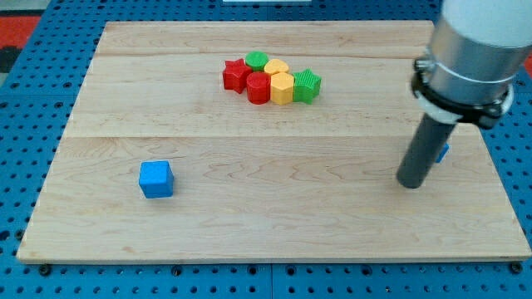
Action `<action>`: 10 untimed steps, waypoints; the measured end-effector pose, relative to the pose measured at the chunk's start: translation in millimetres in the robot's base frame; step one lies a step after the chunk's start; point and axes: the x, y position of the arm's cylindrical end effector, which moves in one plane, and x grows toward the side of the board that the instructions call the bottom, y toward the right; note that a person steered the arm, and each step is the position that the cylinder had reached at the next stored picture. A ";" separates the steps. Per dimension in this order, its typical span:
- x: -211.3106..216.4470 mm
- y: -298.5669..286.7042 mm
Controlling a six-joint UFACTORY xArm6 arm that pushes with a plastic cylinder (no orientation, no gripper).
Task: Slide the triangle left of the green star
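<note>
My tip (410, 183) rests on the wooden board (249, 216) at the view's right. A blue block (443, 153) shows only as a sliver behind the rod, just right of it and above the tip; its shape cannot be made out. The green star (307, 85) sits at the right end of a tight cluster at the view's top centre, far up and left of my tip. No triangle is clearly visible elsewhere.
The cluster also holds a red star (236, 75), a green round block (256, 59), a yellow block (277, 67), a red cylinder (258, 88) and a yellow hexagon (283, 88). A blue cube (156, 178) sits alone at lower left.
</note>
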 end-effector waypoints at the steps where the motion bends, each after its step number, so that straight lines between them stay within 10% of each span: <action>1: -60.1 3.2; 2: -85.3 6.6; 4: -6.9 -10.6; 6: -71.0 66.8; 7: -113.2 17.1; 10: -61.3 34.0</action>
